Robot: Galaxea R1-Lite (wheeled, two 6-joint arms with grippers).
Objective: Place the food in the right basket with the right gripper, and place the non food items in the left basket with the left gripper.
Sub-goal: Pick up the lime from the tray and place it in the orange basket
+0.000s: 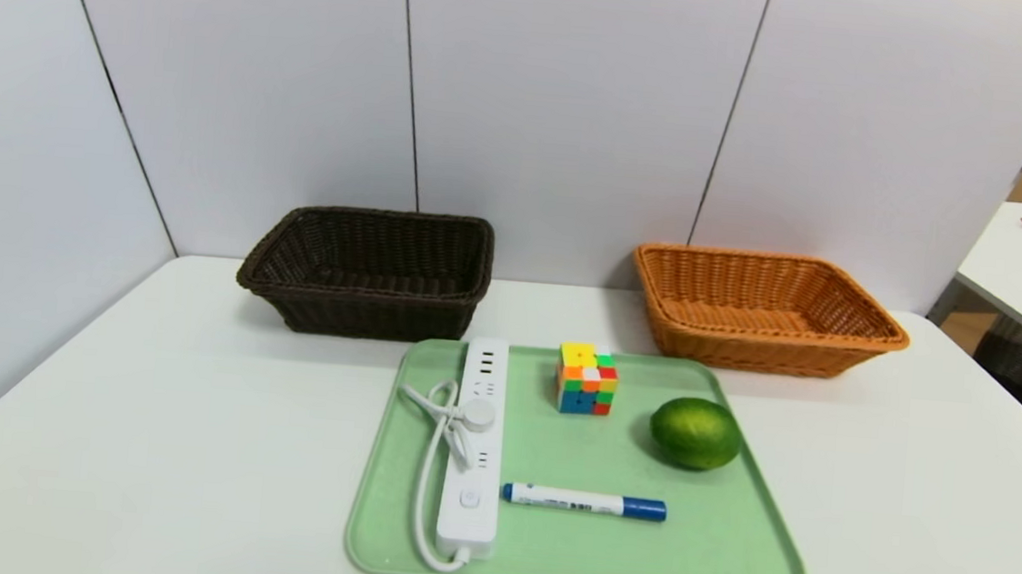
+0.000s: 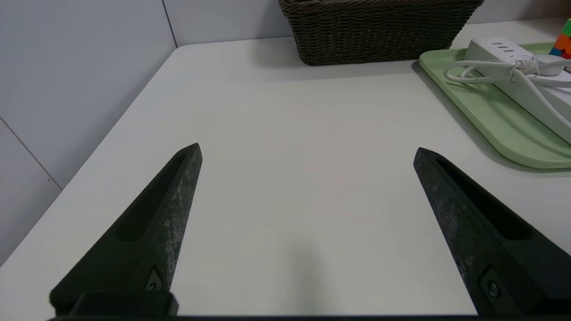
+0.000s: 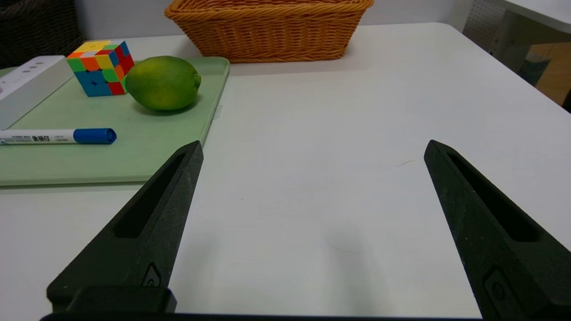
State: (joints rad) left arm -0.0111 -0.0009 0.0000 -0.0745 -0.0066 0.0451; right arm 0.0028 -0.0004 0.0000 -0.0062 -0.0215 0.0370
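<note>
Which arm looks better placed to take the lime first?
Right. The lime lies at the tray's right edge, near the orange basket. The right gripper is open and empty over bare table on that side.

A white table (image 1: 143, 441) fills the lower frame. Directly on it sit a dark brown basket (image 1: 368, 272) at upper centre-left, an orange-tan basket (image 1: 764, 312) at upper centre-right, and a pale green tray (image 1: 708, 558) at lower centre.
</note>
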